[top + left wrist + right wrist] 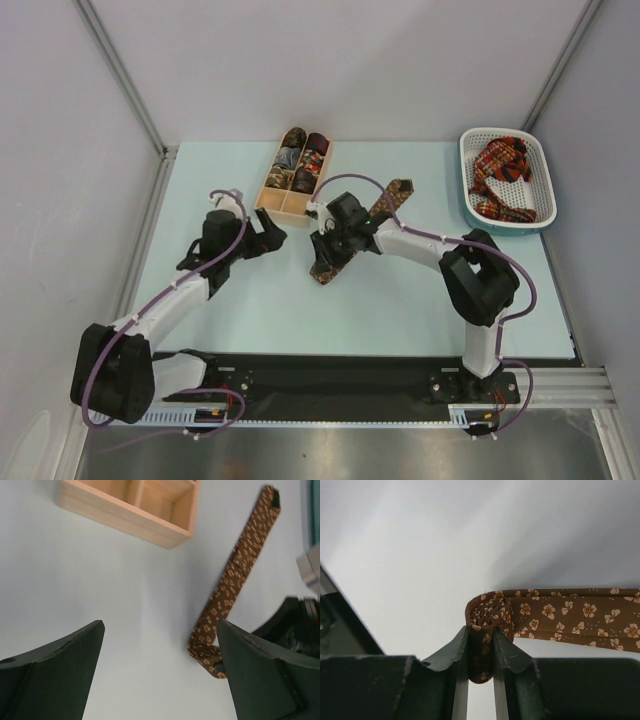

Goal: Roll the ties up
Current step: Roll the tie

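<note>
Black fingers of the left gripper (pixel 160 630) stand spread wide above the pale table (pixel 400 310), holding nothing, with a corner of a wooden box (pixel 120 517) just beyond them. Rolled ties (pixel 300 165) fill all but the two nearest of the box's compartments. To the right, a brown tie (pixel 240 570) with a small gold flower print lies slanting across the table. Its far tip points past the right side of the box, and its near end is curled into the start of a roll, close by one of the left gripper's fingers. The right gripper (pixel 481 645) pinches that curled end, its two fingers closed on the folded fabric, which bulges above the tips. At far right, red plaid ties (pixel 505 180) lie heaped in a white basket (pixel 466 165).
</note>
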Robot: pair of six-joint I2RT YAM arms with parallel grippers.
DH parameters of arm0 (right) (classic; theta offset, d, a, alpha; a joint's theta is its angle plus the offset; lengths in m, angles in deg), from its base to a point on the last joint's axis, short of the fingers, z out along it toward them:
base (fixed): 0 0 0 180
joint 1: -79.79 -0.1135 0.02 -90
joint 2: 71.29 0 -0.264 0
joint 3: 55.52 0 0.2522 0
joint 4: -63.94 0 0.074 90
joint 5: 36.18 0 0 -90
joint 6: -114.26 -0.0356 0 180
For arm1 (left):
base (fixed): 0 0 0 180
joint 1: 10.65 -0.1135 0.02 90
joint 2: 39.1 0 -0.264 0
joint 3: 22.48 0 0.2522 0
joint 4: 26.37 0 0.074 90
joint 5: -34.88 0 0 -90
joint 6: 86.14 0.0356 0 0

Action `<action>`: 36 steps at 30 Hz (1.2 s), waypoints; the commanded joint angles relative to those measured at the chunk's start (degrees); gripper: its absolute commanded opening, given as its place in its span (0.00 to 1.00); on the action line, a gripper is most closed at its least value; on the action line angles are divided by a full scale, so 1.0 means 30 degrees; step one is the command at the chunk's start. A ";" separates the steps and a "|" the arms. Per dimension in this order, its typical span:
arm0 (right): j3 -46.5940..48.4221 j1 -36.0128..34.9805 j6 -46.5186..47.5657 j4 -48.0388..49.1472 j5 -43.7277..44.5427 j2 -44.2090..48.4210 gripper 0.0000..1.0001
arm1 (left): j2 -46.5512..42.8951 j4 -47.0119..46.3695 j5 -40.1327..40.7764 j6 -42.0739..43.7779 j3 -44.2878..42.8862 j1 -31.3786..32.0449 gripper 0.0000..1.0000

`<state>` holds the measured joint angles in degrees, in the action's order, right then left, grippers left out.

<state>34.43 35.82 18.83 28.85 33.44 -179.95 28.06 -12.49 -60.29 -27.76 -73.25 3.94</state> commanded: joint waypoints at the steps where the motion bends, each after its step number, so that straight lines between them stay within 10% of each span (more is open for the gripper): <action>1: 0.0094 0.1059 -0.1177 0.0953 -0.5761 -0.0077 0.00 | 0.0349 -0.2382 0.0697 0.1162 0.0413 0.1404 1.00; 22: 0.1792 0.4605 -0.2466 0.2095 -1.4585 -0.4969 0.00 | 0.4040 -0.3497 -0.0300 0.8018 -0.0875 0.6620 1.00; 36: 0.3432 0.5427 -0.0945 -0.0186 -1.3366 -0.6785 0.00 | 0.5738 -0.3058 -0.1614 0.9834 -0.1489 0.7558 1.00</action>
<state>41.66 51.67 13.41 31.17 -8.22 -198.68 44.06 -20.36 -61.99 -1.64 -75.26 25.76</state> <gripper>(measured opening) 0.250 0.996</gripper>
